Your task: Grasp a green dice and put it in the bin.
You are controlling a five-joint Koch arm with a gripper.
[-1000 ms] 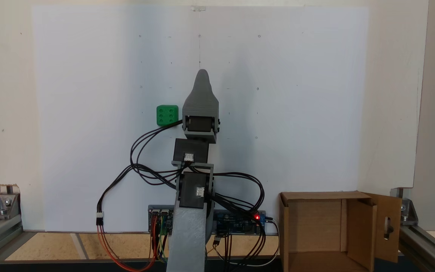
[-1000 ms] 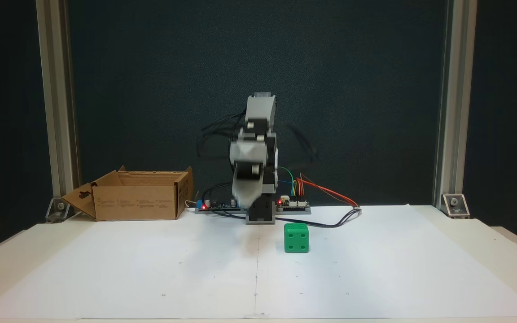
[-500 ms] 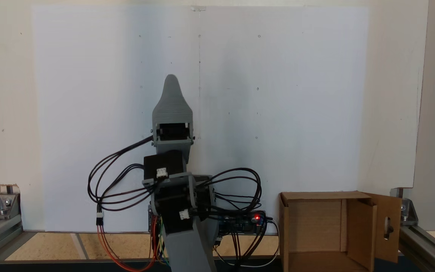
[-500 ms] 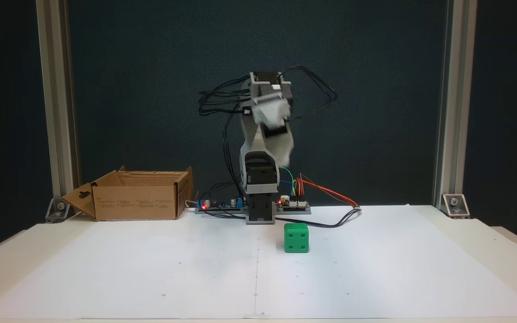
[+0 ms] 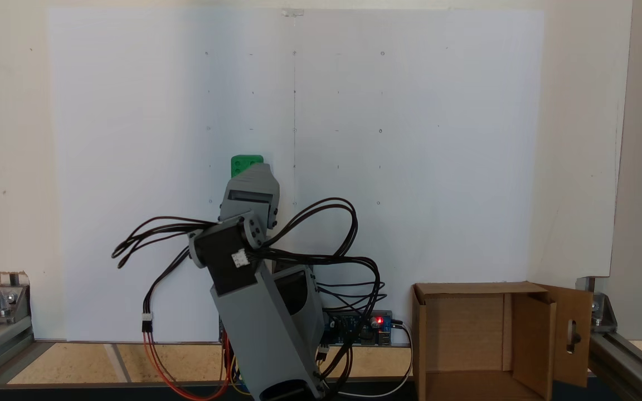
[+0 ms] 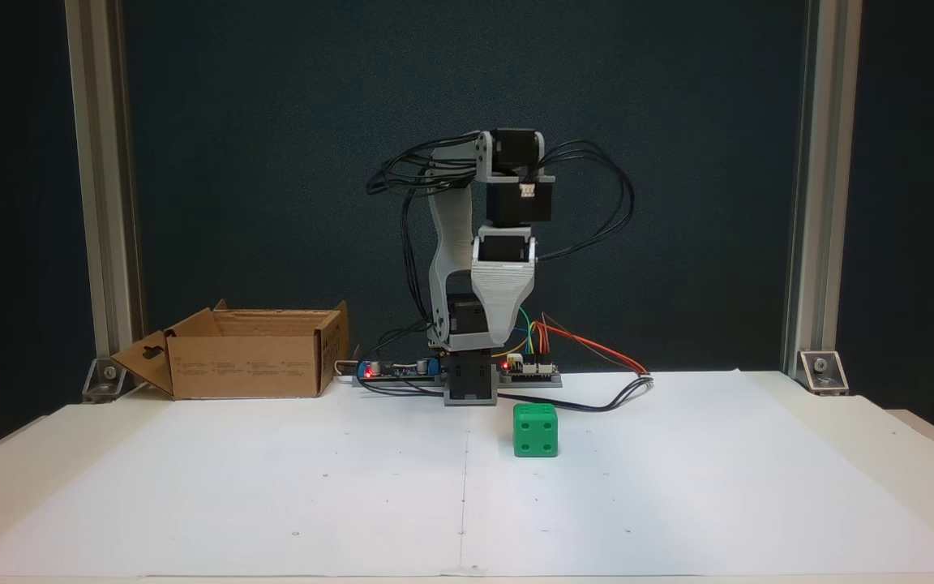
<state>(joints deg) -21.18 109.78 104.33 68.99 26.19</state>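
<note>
The green dice (image 6: 535, 430) rests on the white sheet just in front of the arm's base, a four-pip face toward this fixed view. In a fixed view from behind the arm, only the top strip of the dice (image 5: 246, 162) shows past the gripper (image 5: 252, 171). The grey gripper (image 6: 500, 341) points straight down, in the air above the dice and slightly to its left, not touching it. Only one tapered jaw shows, so its opening is hidden. The bin (image 6: 248, 357), an open brown cardboard box (image 5: 466, 334) with a keyhole flap, stands beside the base.
Circuit boards with red lights (image 6: 516, 369) and looping black cables (image 5: 321, 262) sit around the arm's base. Aluminium frame posts (image 6: 807, 203) stand at both table sides. The white paper sheet (image 6: 678, 487) covers the table in front.
The arm has swung toward the dice and raised its elbow. The gripper has tipped from reaching forward to pointing down over the dice. Dice and bin have not moved.
</note>
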